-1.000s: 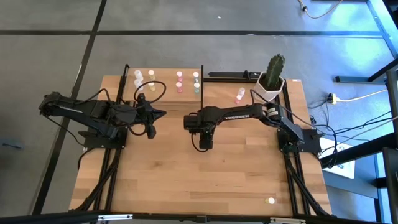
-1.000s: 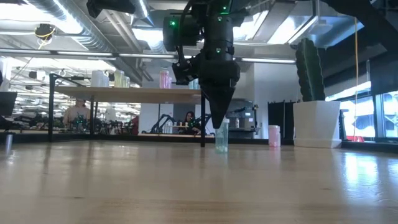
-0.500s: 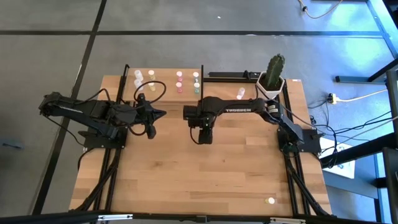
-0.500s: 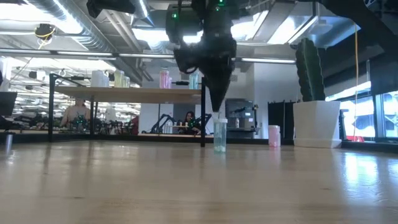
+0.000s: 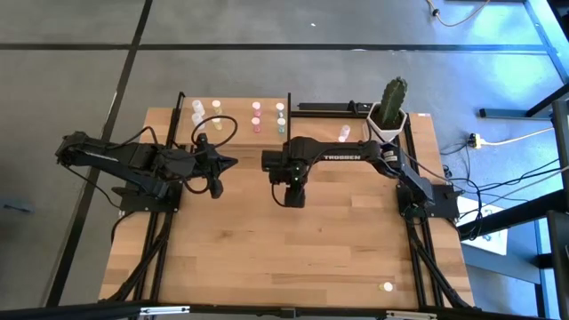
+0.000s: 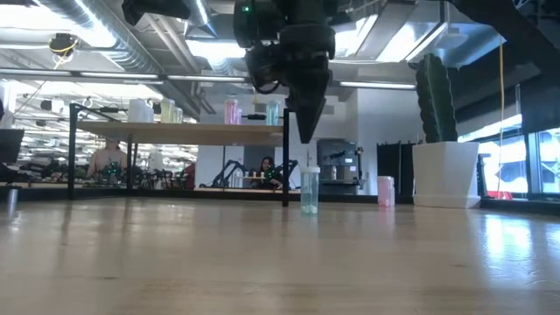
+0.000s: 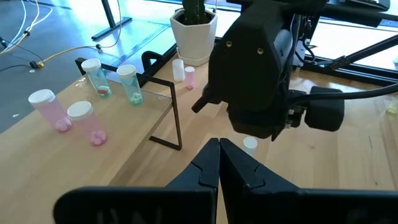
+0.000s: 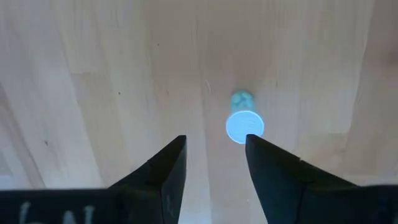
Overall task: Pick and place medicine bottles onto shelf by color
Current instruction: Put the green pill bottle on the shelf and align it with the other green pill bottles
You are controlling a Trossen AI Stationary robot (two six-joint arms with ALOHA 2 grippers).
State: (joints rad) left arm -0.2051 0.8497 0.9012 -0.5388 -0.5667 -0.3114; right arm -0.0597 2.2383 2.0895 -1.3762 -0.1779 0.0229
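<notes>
Above mid-counter, right tool (image 8: 211,155) hangs, jaws apart, over small pale-green white-capped vial (image 8: 244,124): centre first, then descend. Left tool (image 7: 219,163) waits, jaws together.

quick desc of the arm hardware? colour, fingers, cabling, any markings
Both arms are dark, near-black, jointed links. The right arm carries white TROSSEN lettering along its forearm; green indicator lights glow on its wrist housing in the low view. The right gripper has two flat black fingers tapering to blunt tips. The left gripper has matching dark wedge fingers. Black cables loop from the left arm.
</notes>
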